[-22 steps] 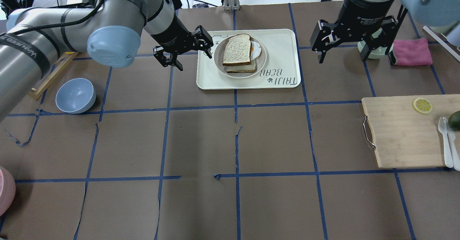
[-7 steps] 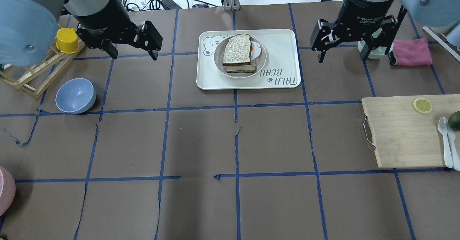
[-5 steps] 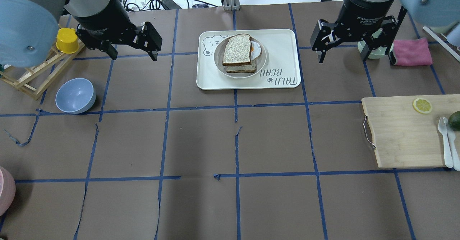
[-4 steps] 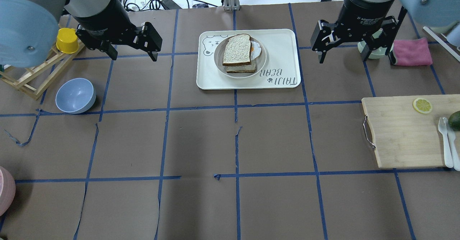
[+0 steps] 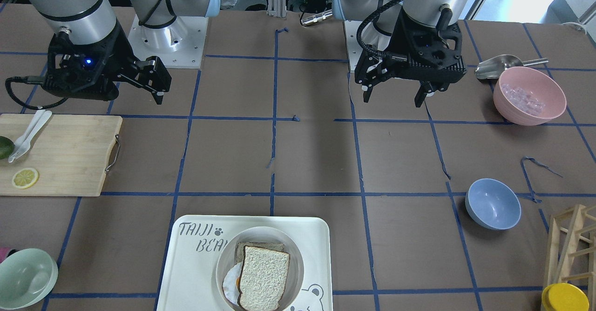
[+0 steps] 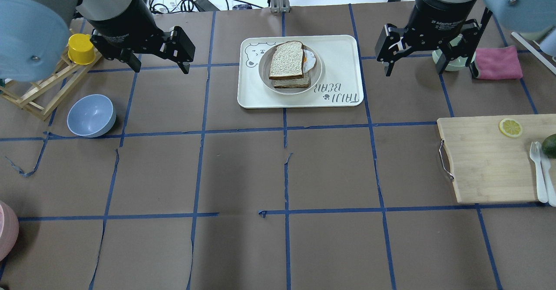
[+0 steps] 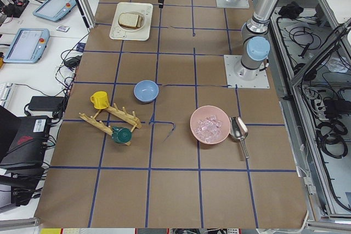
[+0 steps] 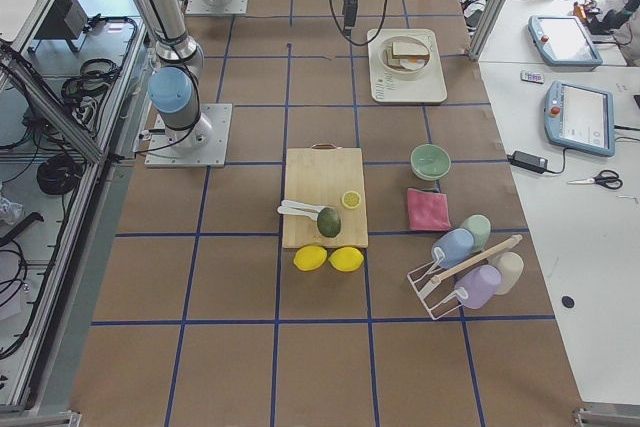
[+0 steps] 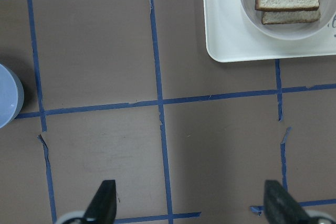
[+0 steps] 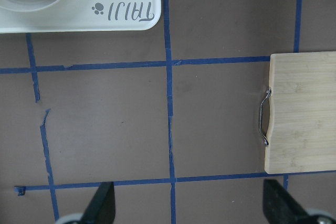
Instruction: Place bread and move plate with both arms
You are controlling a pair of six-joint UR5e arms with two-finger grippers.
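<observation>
The tray [image 6: 339, 51] carries grey lettering, "TAIJI BEAR", with a small paw print after the first word. In the overhead view it reads upside down. In the front-facing view both "TAIJI" and "BEAR" show. A line drawing of a bear's face sits in the opposite corner of the tray, partly under the plate's rim.

White print on the right gripper [image 10: 190, 205] begins "2F Adaptive"; the rest is too small to read. The print on the left gripper [image 5: 393, 100] is slanted and cannot be made out.

The bread [image 6: 286, 60] lies flat on top of a stack on the plate. The plate stands on the tray, at the middle of the table's far side from the robot. Under the bread, a lower slice [image 6: 292, 83] shows only its front edge. A fried egg [image 6: 309, 60] peeks out at one side.

Both grippers hang above the brown table with their fingers spread wide and nothing between them. One is on each side of the tray, well apart from it.

In the overhead view the right gripper hides most of a green bowl [image 6: 454, 64]. An avocado [image 6: 551, 145] on the cutting board [image 6: 482, 159] is cut off by the frame's edge, as is a pink bowl [image 6: 6, 235] at the lower left.
</observation>
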